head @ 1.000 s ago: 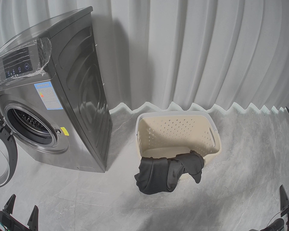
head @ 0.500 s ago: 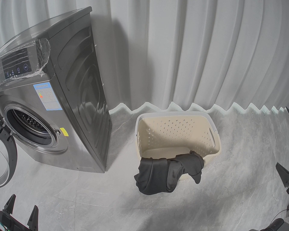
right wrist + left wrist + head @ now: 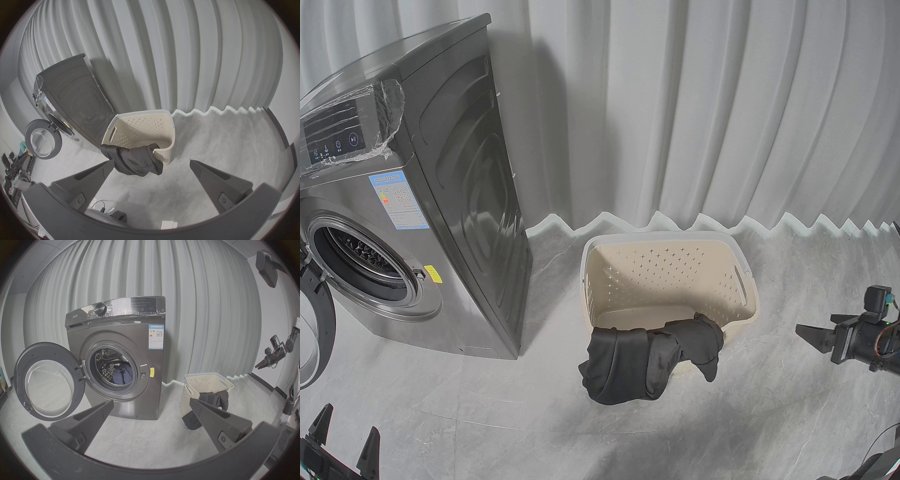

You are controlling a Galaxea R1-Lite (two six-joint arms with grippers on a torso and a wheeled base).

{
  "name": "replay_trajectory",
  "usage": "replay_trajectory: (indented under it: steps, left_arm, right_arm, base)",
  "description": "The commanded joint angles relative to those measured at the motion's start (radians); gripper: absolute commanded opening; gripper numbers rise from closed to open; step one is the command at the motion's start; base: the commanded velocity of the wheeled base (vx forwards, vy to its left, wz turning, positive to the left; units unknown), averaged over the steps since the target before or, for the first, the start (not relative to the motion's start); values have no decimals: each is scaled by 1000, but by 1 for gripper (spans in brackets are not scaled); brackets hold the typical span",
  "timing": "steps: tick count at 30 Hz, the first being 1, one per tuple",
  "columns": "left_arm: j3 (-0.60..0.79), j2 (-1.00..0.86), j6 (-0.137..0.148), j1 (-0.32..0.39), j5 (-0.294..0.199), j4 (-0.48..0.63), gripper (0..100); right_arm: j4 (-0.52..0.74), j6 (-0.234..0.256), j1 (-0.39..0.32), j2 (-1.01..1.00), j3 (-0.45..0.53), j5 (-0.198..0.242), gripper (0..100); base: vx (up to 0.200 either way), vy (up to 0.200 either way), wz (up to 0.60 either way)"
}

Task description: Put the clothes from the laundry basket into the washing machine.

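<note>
As crumpled dark clothes point(image 3: 637, 369) drape the perforated cream laundry basket point(image 3: 662, 269), the right end effector point(image 3: 150, 162) hangs spread right of it. The left end effector point(image 3: 150, 402) gapes well left.

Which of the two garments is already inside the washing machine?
The dark blue garment, lying in the drum; the dark grey garment hangs over the laundry basket's front rim.

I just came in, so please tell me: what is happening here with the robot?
The robot is loading laundry. A dark garment hangs over the near rim of the laundry basket, not yet picked up. The washing machine stands open with a blue garment inside. The left gripper and the right gripper are open and empty.
</note>
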Motion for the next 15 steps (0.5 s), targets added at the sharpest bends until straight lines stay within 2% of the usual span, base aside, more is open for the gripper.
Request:
replay_trajectory:
  steps: [1, 10, 15]
  left_arm:
    - [16, -16, 1, 0, -1, 0, 100]
    - [16, -16, 1, 0, -1, 0, 100]
    - [16, -16, 0, 0, -1, 0, 100]
  right_arm:
    - [-79, 8, 40, 226, -5, 1, 100]
    - [-167, 20, 82, 394, -14, -10, 100]
    - [-210, 29, 118, 467, -20, -58, 100]
  base:
    - [0, 0, 0]
    - [0, 0, 0]
    - [0, 0, 0]
